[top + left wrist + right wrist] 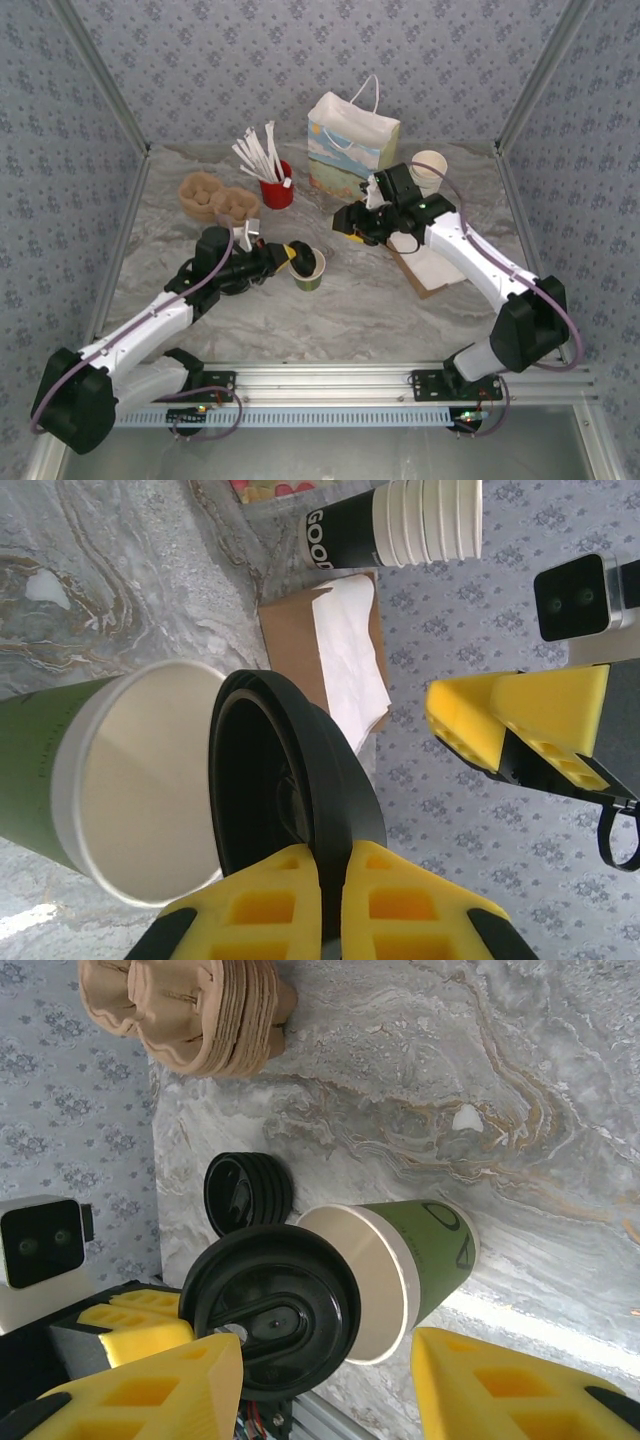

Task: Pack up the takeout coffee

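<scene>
Marbled table (380, 310) with green cup (310, 278), gift bag (352, 150)

marble table (360, 310), back: paper gift bag (352, 145) upright | left of it: red cup (277, 192) holding white sticks (258, 150) | further left: stacked pulp cup carriers (215, 198) | right: stack of white paper cups (428, 165); white napkins (350, 660) on brown board (290, 640) | near carriers: stack of black lids (245, 1192)

The olive-green paper cup (430, 1250) is standing upright, uncovered, mid-table (380, 310), its black lid (270, 1310) tilting on edge beside the rim.
</scene>
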You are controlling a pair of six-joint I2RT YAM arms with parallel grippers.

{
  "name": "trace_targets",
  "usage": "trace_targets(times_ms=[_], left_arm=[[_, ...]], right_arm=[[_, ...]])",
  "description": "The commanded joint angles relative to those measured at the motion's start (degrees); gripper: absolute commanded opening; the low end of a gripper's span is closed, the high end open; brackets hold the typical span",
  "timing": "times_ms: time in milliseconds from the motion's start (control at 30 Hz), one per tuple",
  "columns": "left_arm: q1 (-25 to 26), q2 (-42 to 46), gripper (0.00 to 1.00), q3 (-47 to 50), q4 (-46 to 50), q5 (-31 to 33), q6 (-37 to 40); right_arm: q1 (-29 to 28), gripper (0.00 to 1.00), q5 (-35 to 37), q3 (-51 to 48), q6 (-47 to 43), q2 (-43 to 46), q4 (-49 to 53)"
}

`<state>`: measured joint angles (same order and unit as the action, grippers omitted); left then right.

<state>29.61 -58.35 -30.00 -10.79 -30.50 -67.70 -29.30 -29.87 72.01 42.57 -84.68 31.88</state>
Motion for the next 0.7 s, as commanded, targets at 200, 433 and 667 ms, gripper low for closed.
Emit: trace_targets(times_ms=[200,433,667], left_arm=[[-2.23,-1.46,0.13,3.27,-6.06,-3.06,-1.21],[-2.45,-3.33,0.22,3.72,-6.52,-3.79,-0.73],[-2.53,-3.09,0.36,3.09,-2.40,-3.50,1.72]], right_arm=[[-2.16,0.51,-2.66,-2.90,3.46,-4.19,-7.07],[-3.46,0.58,-4.86,-5.32,5.49,-6.76,-10.26],[-4.12,0.63,-5.82,-7.68,6.98,-6.63,-12.48]])
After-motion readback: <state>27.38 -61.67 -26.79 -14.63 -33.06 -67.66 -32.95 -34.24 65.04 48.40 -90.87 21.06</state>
